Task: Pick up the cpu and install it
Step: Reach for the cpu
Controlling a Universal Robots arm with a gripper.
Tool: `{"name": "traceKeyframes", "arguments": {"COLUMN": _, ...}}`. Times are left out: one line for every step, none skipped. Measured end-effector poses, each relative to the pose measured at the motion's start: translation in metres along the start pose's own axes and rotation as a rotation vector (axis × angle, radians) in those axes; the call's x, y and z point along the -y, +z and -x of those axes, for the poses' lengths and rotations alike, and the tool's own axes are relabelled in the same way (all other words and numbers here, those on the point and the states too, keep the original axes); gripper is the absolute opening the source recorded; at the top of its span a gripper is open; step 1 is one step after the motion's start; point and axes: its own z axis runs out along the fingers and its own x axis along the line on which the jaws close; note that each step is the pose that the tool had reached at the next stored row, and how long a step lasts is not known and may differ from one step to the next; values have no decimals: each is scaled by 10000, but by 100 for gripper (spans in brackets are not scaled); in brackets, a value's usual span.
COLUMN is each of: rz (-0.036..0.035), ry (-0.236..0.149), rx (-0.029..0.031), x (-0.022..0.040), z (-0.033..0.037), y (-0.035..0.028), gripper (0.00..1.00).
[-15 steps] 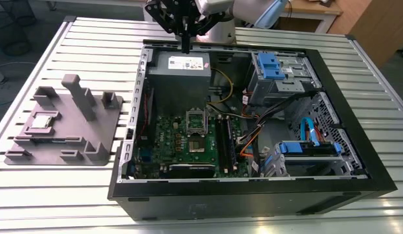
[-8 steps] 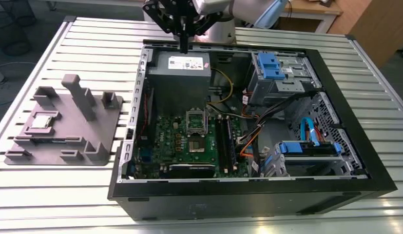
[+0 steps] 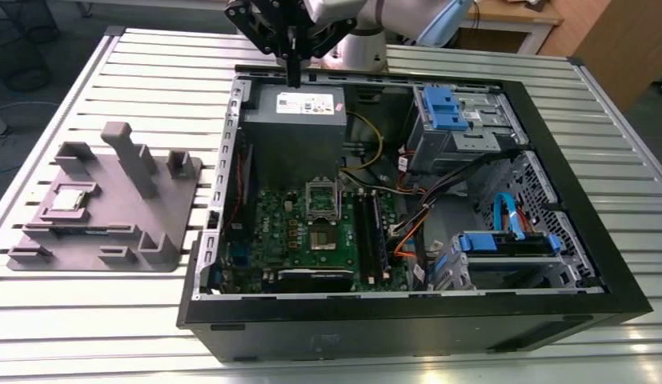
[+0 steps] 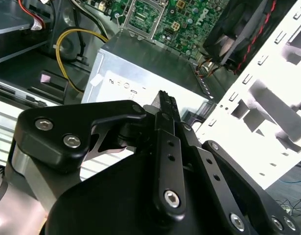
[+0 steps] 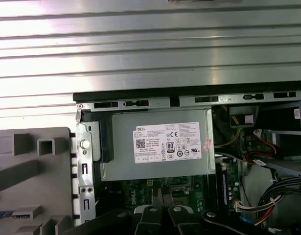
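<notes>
Gripper [image 3: 295, 78] hovering over the far edge of the open computer case [image 3: 416, 328], above the grey power supply [image 3: 296, 112]: I am keeping my fingers pressed together, holding nothing. The cpu [image 3: 72, 198] is lying flat in the grey fixture [image 3: 165, 204] on the slatted table [image 3: 96, 320], well apart from me at the exterior view's left. I am judging that a clean pick is calling for spread fingers, squared to the chip's edges, and a level lift, the socket frame [image 3: 323, 194] on the green motherboard [image 3: 277, 220] forgiving no tilt.
</notes>
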Motion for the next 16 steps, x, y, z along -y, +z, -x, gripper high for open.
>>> {"name": "traceKeyframes", "arguments": {"rz": -1, "ry": 0, "rx": -1, "x": 1, "z": -18, "y": 0, "gripper": 11}}
{"name": "traceKeyframes", "arguments": {"rz": 0, "ry": 0, "rx": 0, "x": 3, "z": -39, "y": 0, "gripper": 11}}
{"name": "traceKeyframes", "arguments": {"rz": -1, "ry": -1, "rx": -1, "x": 5, "z": -63, "y": -1, "gripper": 11}}
{"name": "traceKeyframes", "arguments": {"rz": -1, "ry": -1, "rx": -1, "x": 7, "z": -88, "y": -1, "gripper": 11}}
{"name": "traceKeyframes", "arguments": {"rz": -1, "ry": -2, "rx": 0, "x": 9, "z": -111, "y": -2, "gripper": 11}}
{"name": "traceKeyframes", "arguments": {"rz": 0, "ry": -1, "rx": -1, "x": 10, "z": -133, "y": -2, "gripper": 11}}
{"name": "traceKeyframes", "arguments": {"rz": -1, "ry": 0, "rx": 0, "x": 12, "z": -154, "y": -2, "gripper": 11}}
{"name": "traceKeyframes", "arguments": {"rz": 0, "ry": 0, "rx": 0, "x": 13, "z": -177, "y": -2, "gripper": 11}}
{"name": "traceKeyframes", "arguments": {"rz": 0, "ry": 0, "rx": 0, "x": 15, "z": -199, "y": -2, "gripper": 11}}
{"name": "traceKeyframes", "arguments": {"rz": 0, "ry": -1, "rx": 0, "x": 17, "z": -222, "y": -3, "gripper": 11}}
{"name": "traceKeyframes", "arguments": {"rz": 0, "ry": -2, "rx": 0, "x": 19, "z": -244, "y": -3, "gripper": 11}}
{"name": "traceKeyframes", "arguments": {"rz": 0, "ry": -2, "rx": 0, "x": 21, "z": -270, "y": -4, "gripper": 11}}
{"name": "traceKeyframes", "arguments": {"rz": -1, "ry": -1, "rx": 0, "x": 23, "z": -295, "y": -4, "gripper": 11}}
{"name": "traceKeyframes", "arguments": {"rz": 0, "ry": 0, "rx": 0, "x": 24, "z": -322, "y": -4, "gripper": 11}}
{"name": "traceKeyframes", "arguments": {"rz": 0, "ry": 0, "rx": 1, "x": 27, "z": -353, "y": -5, "gripper": 11}}
{"name": "traceKeyframes", "arguments": {"rz": -1, "ry": -1, "rx": 0, "x": 29, "z": -383, "y": -6, "gripper": 11}}
